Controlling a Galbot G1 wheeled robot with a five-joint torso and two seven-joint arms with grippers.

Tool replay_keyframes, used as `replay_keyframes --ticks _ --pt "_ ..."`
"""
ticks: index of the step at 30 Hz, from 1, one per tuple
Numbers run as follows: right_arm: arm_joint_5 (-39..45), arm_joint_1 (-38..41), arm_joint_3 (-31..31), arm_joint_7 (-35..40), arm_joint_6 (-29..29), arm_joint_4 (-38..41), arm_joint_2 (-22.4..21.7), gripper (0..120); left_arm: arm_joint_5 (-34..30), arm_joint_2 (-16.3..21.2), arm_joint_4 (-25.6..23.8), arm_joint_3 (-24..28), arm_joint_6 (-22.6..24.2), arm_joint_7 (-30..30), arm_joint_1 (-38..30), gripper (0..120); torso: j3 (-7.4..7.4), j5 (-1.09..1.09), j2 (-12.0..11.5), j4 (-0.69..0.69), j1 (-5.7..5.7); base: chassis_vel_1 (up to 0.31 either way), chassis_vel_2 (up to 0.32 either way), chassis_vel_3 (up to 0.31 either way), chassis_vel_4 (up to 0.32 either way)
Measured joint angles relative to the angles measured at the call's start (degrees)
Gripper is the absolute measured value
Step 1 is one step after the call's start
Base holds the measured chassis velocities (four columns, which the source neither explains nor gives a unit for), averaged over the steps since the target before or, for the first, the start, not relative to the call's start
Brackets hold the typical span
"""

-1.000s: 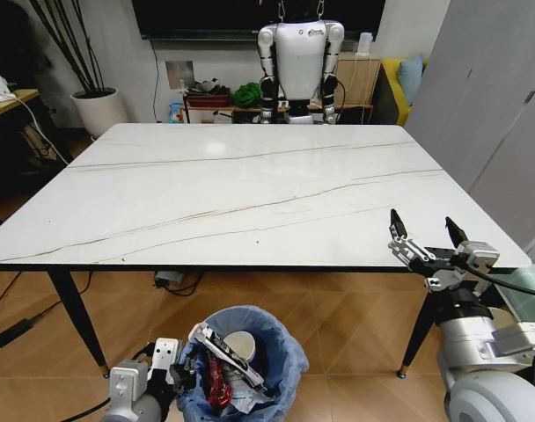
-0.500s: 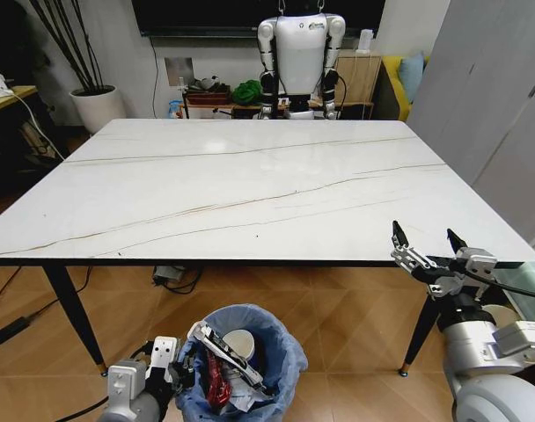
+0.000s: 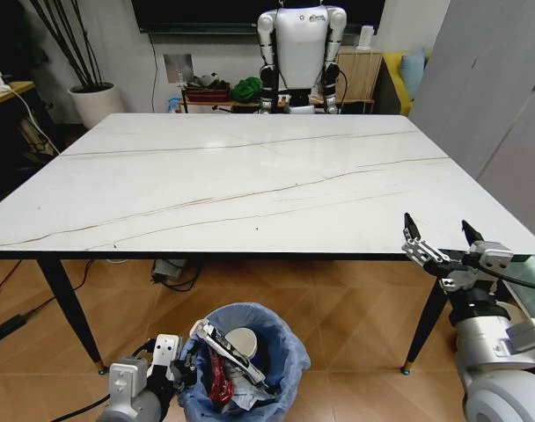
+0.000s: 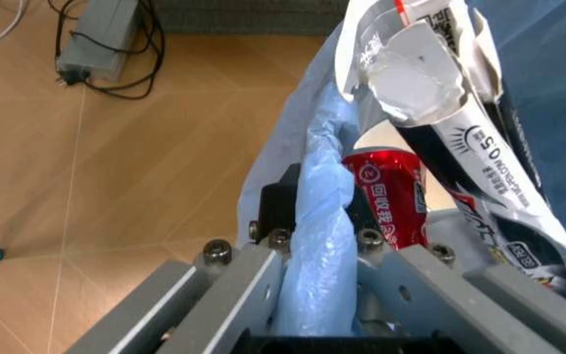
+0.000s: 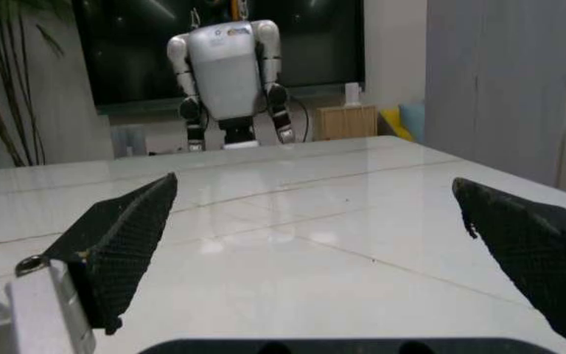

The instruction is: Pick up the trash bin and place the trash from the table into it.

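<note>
The small round trash bin [image 3: 243, 362] lined with a crinkly light-blue plastic bag is held upright above the wooden floor in front of the white marble-look table [image 3: 250, 180]. The left gripper [image 3: 181, 369] pinches its near-left rim — bag plastic bunched between the clamped fingers [image 4: 233, 291]. Inside, a crushed red can [image 4: 393, 193] and a black-and-white stick wrapper [image 4: 465, 129] stand on end. The right gripper [image 3: 442, 251] hovers at the table's near-right corner, its 2 fingers spread — holding nothing.

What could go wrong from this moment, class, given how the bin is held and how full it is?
The left gripper pinches the trash bin at its bag-lined rim, so the thin liner may slip. The stick wrapper pokes above the rim and could fall out. The open right gripper sits close to the table edge.
</note>
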Motion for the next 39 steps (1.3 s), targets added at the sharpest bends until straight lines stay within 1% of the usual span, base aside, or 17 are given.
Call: replay_keyframes --ticks 8,12,15,25,29,31,32,36,39 --pt "-0.6 -1.5 0.3 -0.6 0.0 0.0 0.1 100 -0.2 0.2 0.0 -0.3 0.0 0.4 -0.6 0 -1.14 0.00 -1.9 0.00 -0.80 0.000 0.000 0.000 0.000" --pt "-0.6 -1.6 0.4 -0.6 0.1 0.0 0.1 100 -0.2 0.2 0.0 -0.3 0.0 0.4 -0.7 0 -1.49 0.00 -2.5 0.00 -0.99 0.000 0.000 0.000 0.000" --pt "-0.7 -2.3 0.2 -0.6 0.1 0.0 0.1 100 -0.2 0.1 0.0 -0.3 0.0 0.4 -0.6 0 -2.18 0.00 -3.7 0.00 -1.49 0.000 0.000 0.000 0.000" --pt "-0.7 -2.9 -0.1 -0.6 0.1 0.0 -0.1 100 -0.2 0.1 0.0 -0.3 0.0 0.4 -0.6 0 -3.05 0.00 -5.2 0.00 -2.12 0.000 0.000 0.000 0.000" --pt "-0.7 -3.1 -0.1 -0.6 0.4 0.0 -0.1 100 -0.2 0.1 0.0 -0.3 0.0 0.5 -0.7 0 -3.90 0.00 -6.5 0.00 -2.62 0.000 0.000 0.000 0.000" --pt "-0.7 -3.1 -0.1 -0.6 0.4 0.0 -0.1 100 -0.2 0.1 0.0 -0.3 0.0 0.5 -0.7 0 -3.96 0.00 -6.6 0.00 -2.65 0.000 0.000 0.000 0.000" --pt "-0.4 -3.2 0.0 -0.5 0.5 0.0 0.0 100 -0.2 0.1 0.0 -0.2 0.0 0.5 -0.7 0 -4.37 0.00 -7.2 0.00 -2.86 0.000 0.000 0.000 0.000" --pt "0.6 -3.2 -0.1 -0.4 1.1 0.0 0.5 100 0.0 0.0 0.0 -0.1 0.0 0.5 -0.7 0 -5.09 0.00 -8.5 0.00 -3.44 0.000 0.000 0.000 0.000" --pt "0.7 -3.2 -0.1 -0.4 1.4 0.0 0.7 100 0.0 0.0 0.0 -0.1 0.0 0.5 -0.7 0 -5.41 0.00 -9.0 0.00 -3.60 0.000 0.000 0.000 0.000"
